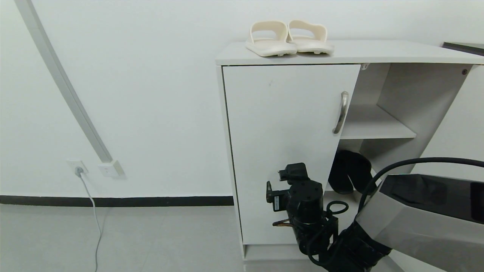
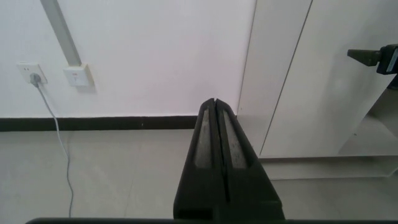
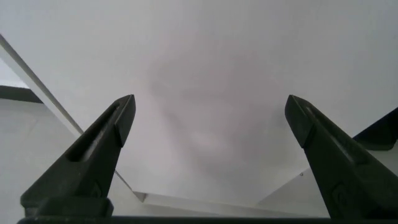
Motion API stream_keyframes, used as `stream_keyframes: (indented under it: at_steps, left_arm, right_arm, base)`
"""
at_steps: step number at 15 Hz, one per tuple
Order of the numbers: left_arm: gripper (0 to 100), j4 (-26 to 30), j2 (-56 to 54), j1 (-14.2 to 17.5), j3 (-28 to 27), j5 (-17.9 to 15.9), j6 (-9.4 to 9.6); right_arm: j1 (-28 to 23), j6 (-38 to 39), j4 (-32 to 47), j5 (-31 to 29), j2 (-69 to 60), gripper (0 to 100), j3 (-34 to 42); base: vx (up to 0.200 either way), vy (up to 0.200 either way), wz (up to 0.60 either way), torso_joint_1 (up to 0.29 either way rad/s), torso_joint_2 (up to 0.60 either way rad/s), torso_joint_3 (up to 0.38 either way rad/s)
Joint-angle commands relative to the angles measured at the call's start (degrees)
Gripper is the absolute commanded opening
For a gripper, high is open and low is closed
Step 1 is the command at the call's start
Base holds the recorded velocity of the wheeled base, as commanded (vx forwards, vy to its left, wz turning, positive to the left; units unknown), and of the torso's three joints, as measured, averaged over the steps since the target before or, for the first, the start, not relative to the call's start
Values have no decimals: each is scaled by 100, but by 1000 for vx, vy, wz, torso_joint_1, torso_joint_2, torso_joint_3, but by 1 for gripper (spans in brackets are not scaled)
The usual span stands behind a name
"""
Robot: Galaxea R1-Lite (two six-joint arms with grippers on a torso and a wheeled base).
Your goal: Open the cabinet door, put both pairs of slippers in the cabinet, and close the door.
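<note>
My right gripper (image 3: 210,102) was spread wide and held nothing. It faced the flat front of the white door panel (image 1: 283,151), low down and near it; I could not tell whether it touched. My left gripper (image 2: 215,107) was pressed shut and empty, low over the floor (image 2: 124,168) beside the cabinet's left side.

Location of parts:
1. The door panel covered the left half of the cabinet, with its handle (image 1: 342,112) along the panel's right edge. The right half stood open.
2. The black slippers (image 1: 349,175) stood on end in the lower compartment, under the shelf (image 1: 378,130). They were at its left side, partly hidden by the panel's edge.
3. The cream slippers (image 1: 289,37) lay side by side, touching, on the cabinet top (image 1: 397,51). They were toward its left end, with their heels at the front edge.

Status, as I judged it: one pair was stowed, and the cream pair was not yet fetched.

Recommended procedure:
1. Back the right gripper clear of the panel before raising it, so the wrist does not catch the handle.
2. Approach the cream pair from the front edge and close across the two inner sides where they meet, to lift both at once.
3. Grip firmly, since the soles would probably yield.
4. Set the pair on the shelf, well apart from the black slippers, so those are not tipped.
</note>
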Motion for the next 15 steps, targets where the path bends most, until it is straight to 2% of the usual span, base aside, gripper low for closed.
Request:
stream_keyframes:
  at_steps: [1,12,15]
  left_arm:
    - [0,0,7,8,1,1,5]
    - [0,0,7,8,1,1,-4]
    - [0,0,7,8,1,1,-4]
  right_arm:
    - [-20,-102,-116,9,78,100,32]
    - [-20,-198,-415,96,122,100,102]
    - [-20,-198,-406,96,122,100,102]
  base:
    - [0,0,0,0,0,0]
    - [0,0,0,0,0,0]
    - [0,0,0,22,-242,-253]
